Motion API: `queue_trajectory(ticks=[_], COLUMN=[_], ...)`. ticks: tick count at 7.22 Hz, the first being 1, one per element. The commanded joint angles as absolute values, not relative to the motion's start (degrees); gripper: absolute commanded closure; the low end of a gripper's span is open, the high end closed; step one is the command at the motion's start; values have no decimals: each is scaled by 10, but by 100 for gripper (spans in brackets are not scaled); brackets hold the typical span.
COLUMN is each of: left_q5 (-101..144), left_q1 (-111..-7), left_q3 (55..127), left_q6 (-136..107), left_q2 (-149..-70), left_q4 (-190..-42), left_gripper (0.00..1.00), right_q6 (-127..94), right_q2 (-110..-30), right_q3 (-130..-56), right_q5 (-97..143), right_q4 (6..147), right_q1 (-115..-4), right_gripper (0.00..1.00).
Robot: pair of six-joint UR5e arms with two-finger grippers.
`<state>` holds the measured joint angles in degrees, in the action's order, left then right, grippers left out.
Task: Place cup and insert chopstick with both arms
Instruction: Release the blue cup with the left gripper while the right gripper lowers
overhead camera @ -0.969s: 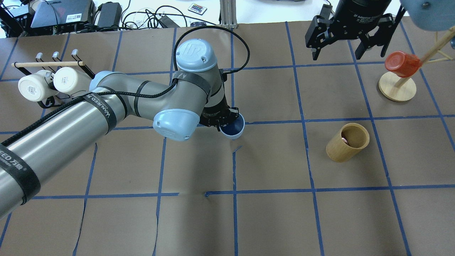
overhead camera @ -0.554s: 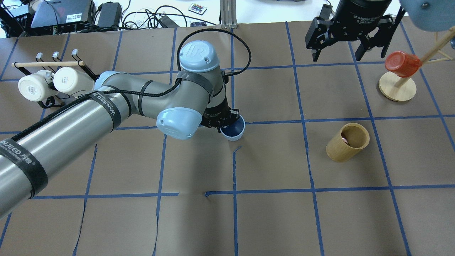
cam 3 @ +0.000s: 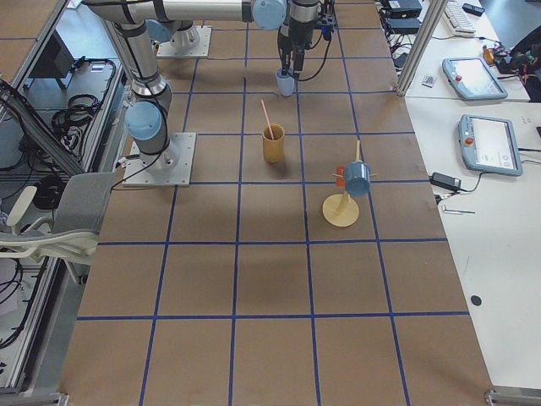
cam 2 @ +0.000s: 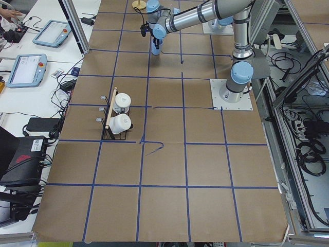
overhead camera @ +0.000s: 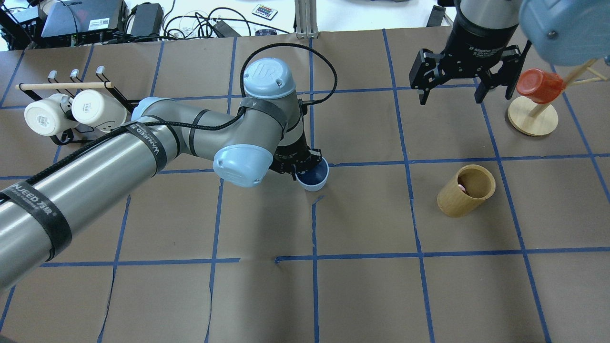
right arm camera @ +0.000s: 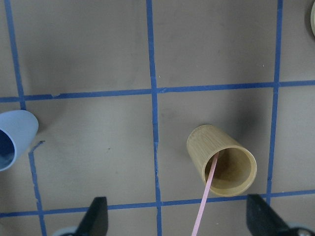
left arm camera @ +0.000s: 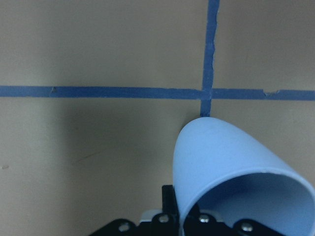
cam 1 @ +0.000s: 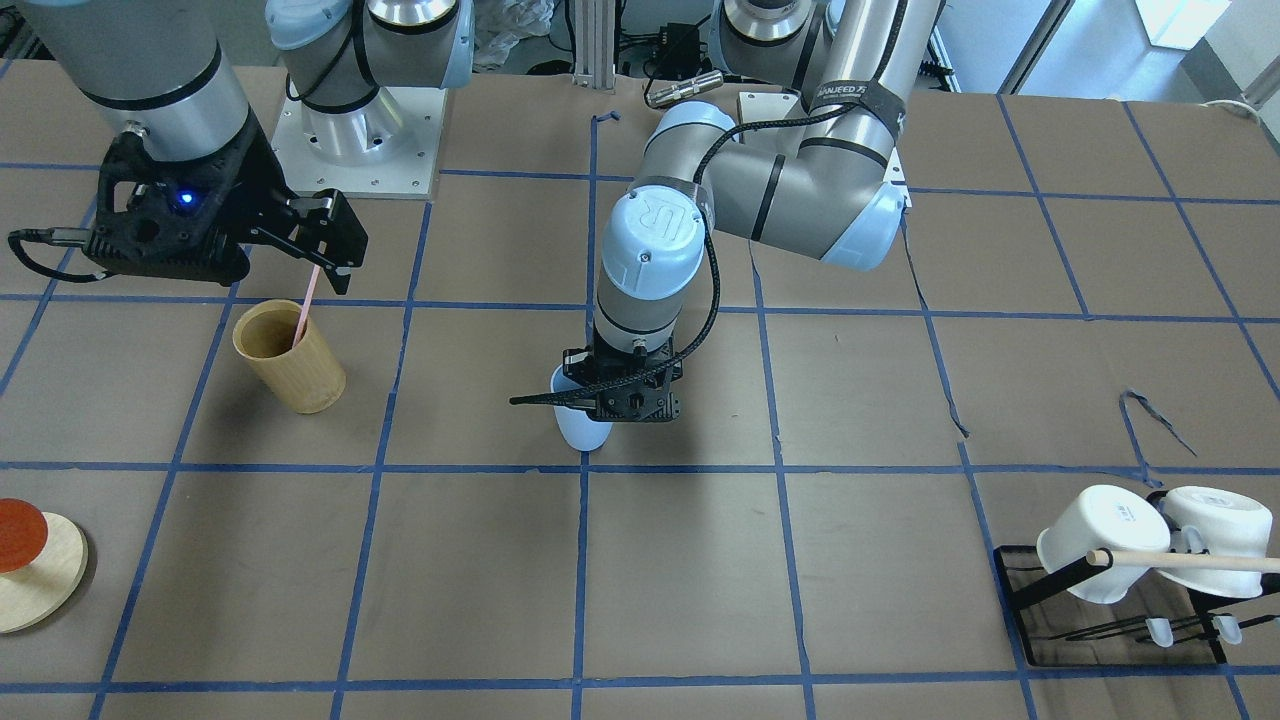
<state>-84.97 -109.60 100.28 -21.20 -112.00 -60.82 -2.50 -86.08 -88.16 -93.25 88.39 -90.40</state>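
Nearest us in the front-facing view, at lower right, a black rack [cam 1: 1040, 585] holds two white mugs [cam 1: 1100, 540] with a pale dowel [cam 1: 1190, 561] across it. At lower left is a round wooden stand [cam 1: 45, 570] with a red cup [cam 1: 18, 535] on it. Brown table [cam 1: 700, 580] gridded with blue tape. At frame centre the light-blue cup [cam 1: 580, 425] is upright, mouth up, just above a tape crossing. We cannot tell whether its base touches the table. The left claw [overhead camera: 299, 167] comes down from above and is pinched narrow on the cup's rim wall. The wrist view shows the wall running up between its black finger mounts. Further back, at upper left, a tan bamboo cylinder [cam 1: 290, 360] stands upright. The pink chopstick [cam 1: 303, 312] leans inside it, its upper end out above the rim. The right claw [right arm camera: 179, 219] hangs over the cylinder, spread wide and gripping nothing. In its wrist view, both fingers [right arm camera: 96, 216] sit well clear of the chopstick, one to each side.
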Motion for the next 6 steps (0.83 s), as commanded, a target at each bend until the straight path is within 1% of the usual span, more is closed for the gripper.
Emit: queue_trajectory(ticks=[1, 3, 5, 6], left_q5=[-850, -853, -857, -880], left_q1=[-1096, -1087, -1016, -963], left_q3=[1001, 971, 916, 902], left_q6=[-212, -209, -131, -43], left_q2=[-1111, -1086, -1043, -1018], left_q4=[-608, -648, -771, -784], left_gripper=[0, 0, 0, 0], right_q6=[-8, -11, -16, -14], right_q2=[-865, -883, -913, -921], right_q3=[-924, -977, -1043, -1064], right_q5=[-980, -977, -976, -979], right_q4=[880, 882, 902, 912], right_q1=[-902, -901, -902, -903], right_gripper=[0, 0, 0, 8])
